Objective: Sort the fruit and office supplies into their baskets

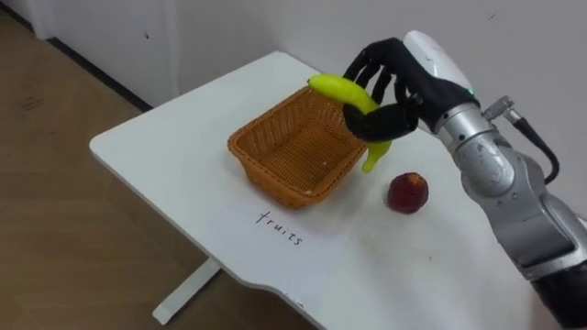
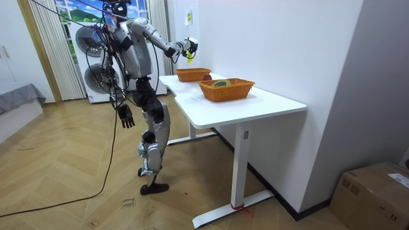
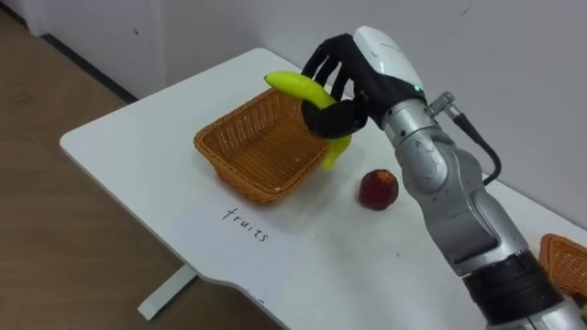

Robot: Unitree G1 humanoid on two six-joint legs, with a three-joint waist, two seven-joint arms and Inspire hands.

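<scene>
A humanoid robot stands at a white bench [image 1: 156, 147]. Its left robot hand [image 2: 126, 116] hangs at its side with the fingers loose. On the bench sits a wicker fruit basket [image 1: 275, 181]. Above the basket's far right rim, the right robot hand [image 1: 390, 119] curls fingers and thumb round a yellow banana [image 1: 341, 88], holding it clear of the wicker. Just right of the basket, a red apple [image 1: 407, 192] lies on the bench. The step in hand looks like delivering the banana. Next, I judge, the hand needs to shift left over the basket's middle, lower, and let go.
</scene>
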